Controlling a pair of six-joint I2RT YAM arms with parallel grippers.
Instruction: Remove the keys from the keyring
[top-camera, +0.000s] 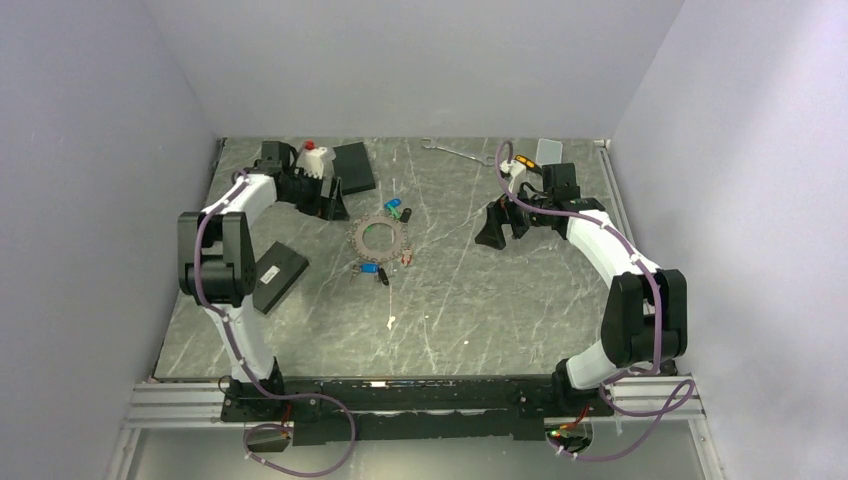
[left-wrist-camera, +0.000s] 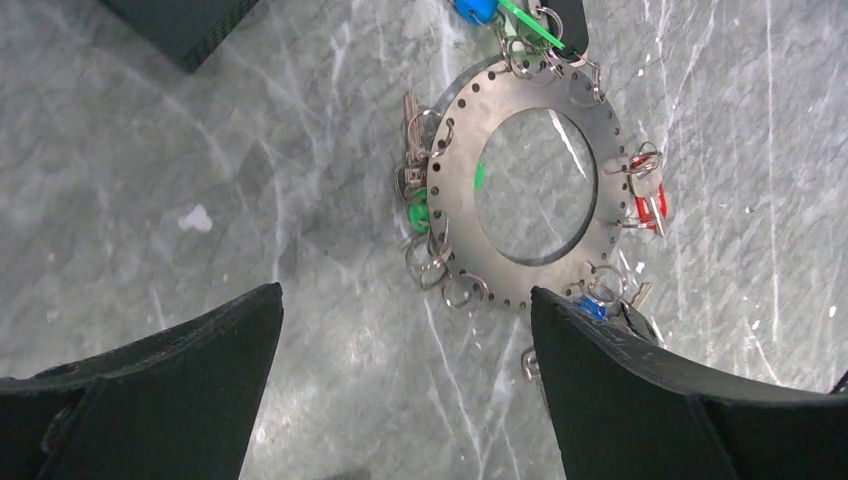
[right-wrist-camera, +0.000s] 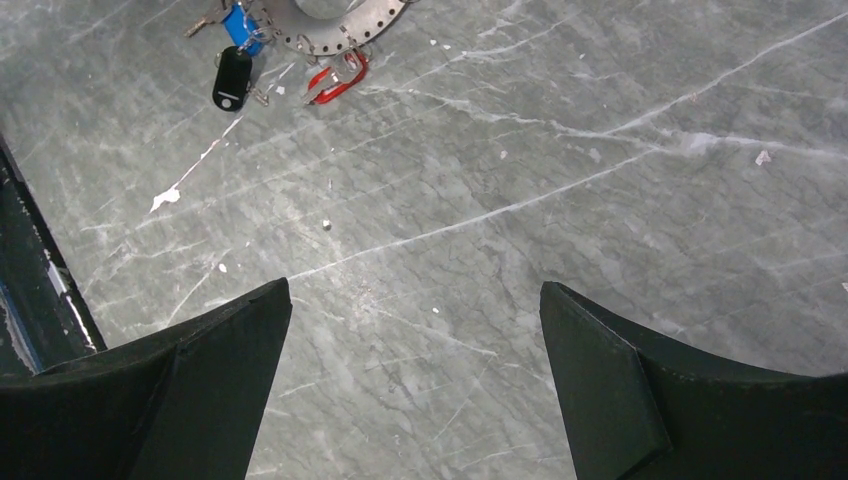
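Observation:
The keyring (top-camera: 378, 237) is a flat grey metal ring with holes round its rim, lying flat at mid-table. Keys with coloured tags hang from small split rings on it: blue (top-camera: 393, 205), green (top-camera: 407, 213), red (top-camera: 406, 258). The left wrist view shows the keyring (left-wrist-camera: 450, 180) with a green tag (left-wrist-camera: 418, 212) and a red tag (left-wrist-camera: 648, 200). My left gripper (top-camera: 330, 205) hovers open just left of the ring, its jaws (left-wrist-camera: 405, 293) empty. To the right of the ring, well apart, my right gripper (top-camera: 497, 228) stands open and empty (right-wrist-camera: 415, 287). The keyring's edge (right-wrist-camera: 340, 25) shows there.
Two black boxes lie at the left: one (top-camera: 353, 165) at the back, one (top-camera: 278, 275) nearer. A white part with a red top sits on my left arm's wrist. A wrench (top-camera: 450, 150) and an orange-handled screwdriver (top-camera: 525, 160) lie at the back. Walls close in both sides.

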